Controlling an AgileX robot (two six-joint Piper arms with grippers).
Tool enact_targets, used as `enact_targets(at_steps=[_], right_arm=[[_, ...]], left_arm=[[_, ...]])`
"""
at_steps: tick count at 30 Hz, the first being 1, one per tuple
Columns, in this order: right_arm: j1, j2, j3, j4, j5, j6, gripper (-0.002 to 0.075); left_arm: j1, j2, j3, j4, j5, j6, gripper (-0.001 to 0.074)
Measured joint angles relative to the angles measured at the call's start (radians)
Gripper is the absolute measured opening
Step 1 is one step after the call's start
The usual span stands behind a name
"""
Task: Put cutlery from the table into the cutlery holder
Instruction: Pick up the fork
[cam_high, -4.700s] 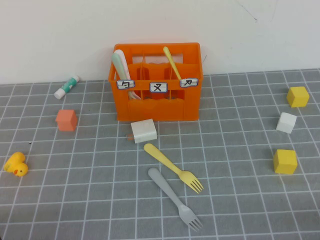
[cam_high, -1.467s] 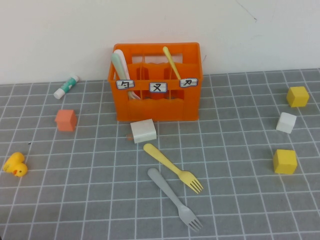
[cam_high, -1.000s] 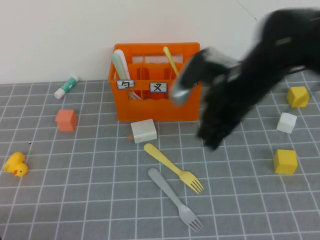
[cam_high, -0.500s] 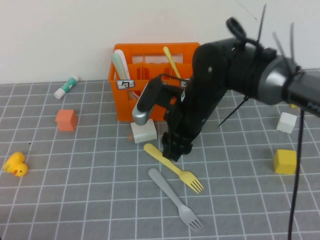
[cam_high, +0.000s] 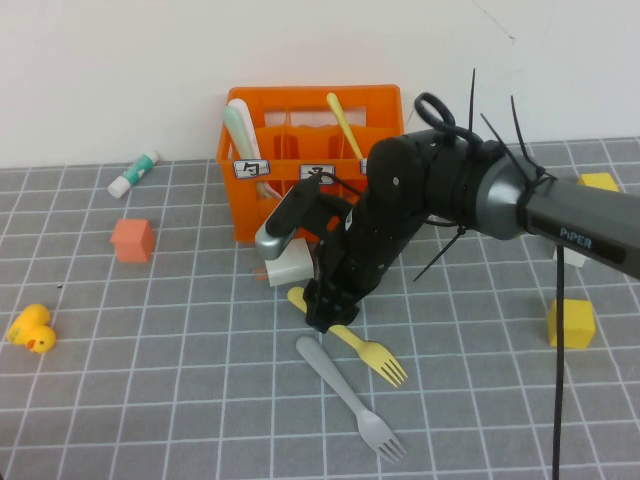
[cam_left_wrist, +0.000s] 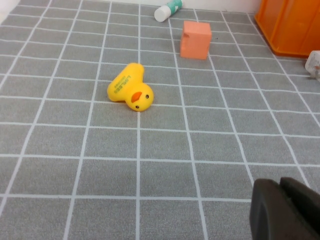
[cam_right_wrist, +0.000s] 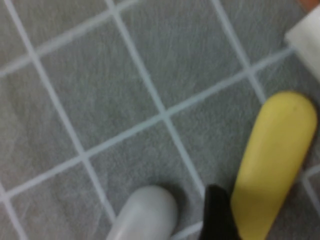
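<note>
Two forks lie on the table (cam_high: 150, 400) in front of the orange cutlery holder (cam_high: 312, 165): the pale yellow fork (cam_high: 370, 355) with its handle toward the holder, and the light grey fork (cam_high: 352, 398) just beside it, nearer the robot. The right claw (cam_high: 322, 318) is low over the yellow fork's handle end, close to a white block (cam_high: 290, 266); it is open. The left claw (cam_left_wrist: 285, 210) hangs above bare tiles near a yellow duck (cam_left_wrist: 131, 92) and a salmon cube (cam_left_wrist: 195, 39); it is closed.
</note>
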Motion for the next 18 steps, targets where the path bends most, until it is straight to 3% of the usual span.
enact_targets(at_steps=[6,9,13,18], right_arm=[[0.0,0.012,-0.008,0.005,-0.004,0.011,0.0405],[0.0,0.012,-0.009,-0.009,-0.002,0.011,0.034],[0.0,0.014,-0.012,-0.038,-0.006,0.011,0.019],[0.0,0.016,-0.016,-0.039,-0.006,0.011,0.0174]], left_arm=[[0.0,0.0,0.0,0.0,0.0,0.0,-0.0001],[0.0,0.0,0.0,0.0,0.0,0.0,-0.0001],[0.0,0.0,0.0,0.0,0.0,0.0,-0.0001],[0.0,0.0,0.0,0.0,0.0,0.0,-0.0001]])
